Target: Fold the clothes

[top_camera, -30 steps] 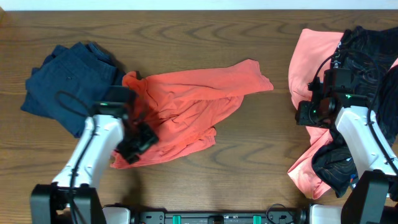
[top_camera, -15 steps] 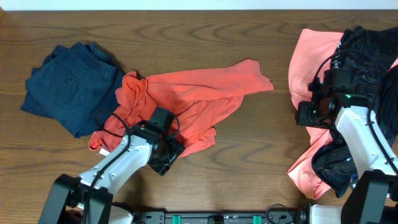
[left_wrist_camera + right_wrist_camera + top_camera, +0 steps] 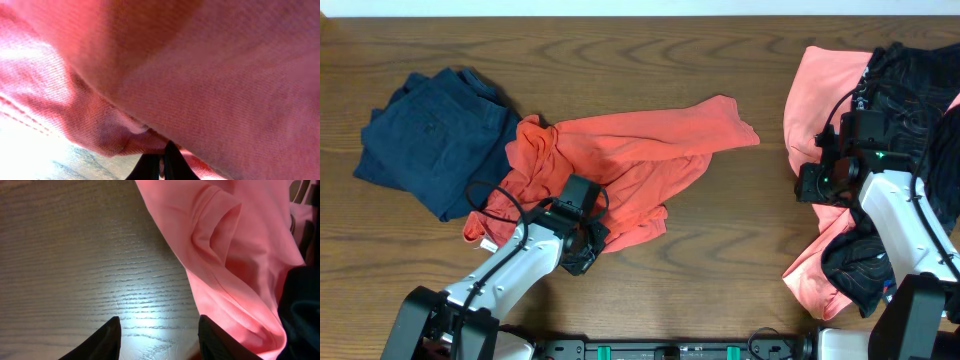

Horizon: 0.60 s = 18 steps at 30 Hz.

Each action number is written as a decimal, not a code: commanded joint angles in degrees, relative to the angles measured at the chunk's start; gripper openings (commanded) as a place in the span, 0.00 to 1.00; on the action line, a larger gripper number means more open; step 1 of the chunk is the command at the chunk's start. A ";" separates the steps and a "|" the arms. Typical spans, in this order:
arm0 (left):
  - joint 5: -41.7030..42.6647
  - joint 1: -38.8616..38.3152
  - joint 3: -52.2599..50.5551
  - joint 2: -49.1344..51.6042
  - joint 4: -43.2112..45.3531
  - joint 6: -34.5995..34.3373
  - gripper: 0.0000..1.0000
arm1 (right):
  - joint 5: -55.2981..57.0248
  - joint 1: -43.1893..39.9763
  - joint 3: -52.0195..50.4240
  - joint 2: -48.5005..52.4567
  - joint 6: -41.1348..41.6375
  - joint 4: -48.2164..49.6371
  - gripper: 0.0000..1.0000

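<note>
A crumpled orange shirt [image 3: 620, 165] lies spread across the middle of the table. My left gripper [image 3: 583, 247] sits at its lower edge, shut on a fold of the hem. In the left wrist view the orange shirt [image 3: 210, 75] fills the frame, and the left gripper [image 3: 161, 161] has its dark fingers pressed together with a sliver of cloth between them. My right gripper [image 3: 813, 185] hovers open over bare wood just left of a pink garment [image 3: 820, 90]. The right wrist view shows the right gripper [image 3: 160, 330] with nothing between its fingers and the pink garment [image 3: 225, 245] to its right.
Folded navy trousers [image 3: 430, 135] lie at the far left. A black garment [image 3: 910, 90] lies on the pink one at the right edge, under the right arm. Bare wooden table [image 3: 740, 230] separates the orange shirt from the right-hand pile.
My left arm swung from the shirt's left side to its lower edge, and its jaws closed on the hem. The right arm has stayed put.
</note>
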 commanded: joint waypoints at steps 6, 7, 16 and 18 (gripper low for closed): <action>-0.09 4.00 -0.52 -3.96 -22.97 14.93 0.06 | -3.10 0.11 0.76 -0.44 0.55 -1.16 0.54; -0.76 4.94 -0.44 -5.68 -25.99 16.81 0.06 | -5.55 0.24 0.74 -0.35 0.52 -1.22 0.54; -10.32 21.35 2.38 -27.39 -38.12 22.91 0.06 | -13.11 7.10 0.66 3.54 -0.48 3.10 0.56; -11.69 25.44 3.54 -30.62 -38.05 23.26 0.06 | -13.11 8.94 0.66 5.49 1.11 7.58 0.57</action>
